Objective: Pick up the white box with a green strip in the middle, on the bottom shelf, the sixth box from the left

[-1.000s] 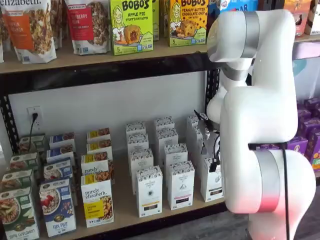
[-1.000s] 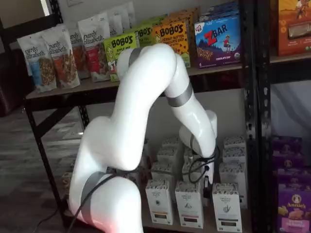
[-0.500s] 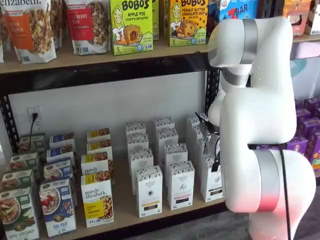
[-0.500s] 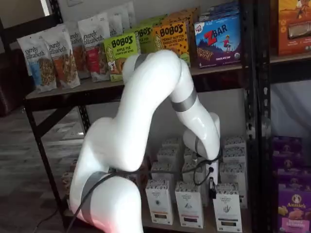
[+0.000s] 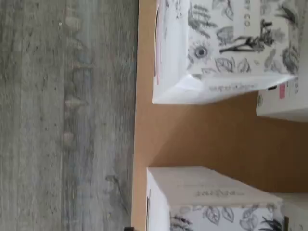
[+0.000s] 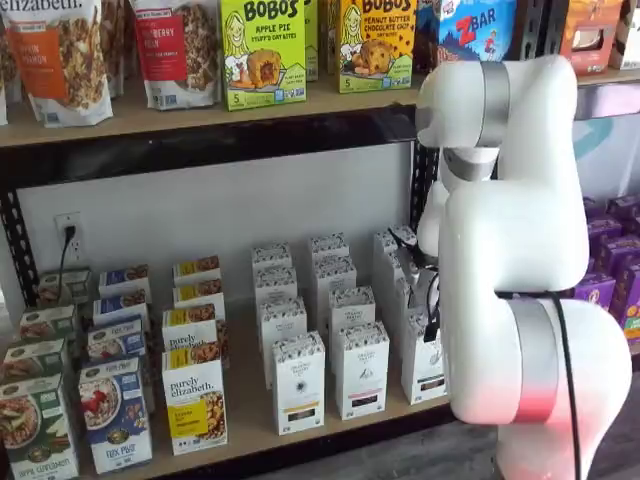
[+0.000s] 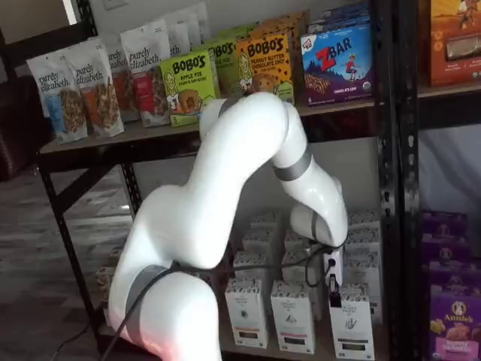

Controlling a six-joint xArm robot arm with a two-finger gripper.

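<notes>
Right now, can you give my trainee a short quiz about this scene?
1. True or false: the white box lies flat on the bottom shelf.
2. In a shelf view, the gripper hangs nearest which front-row white carton? A leftmost, B middle, C rightmost.
3. Fill in: the BOBO'S Apple Pie box is mostly ___ in colour.
Key: 1 false, it stands upright. 2 C. 3 green.
</notes>
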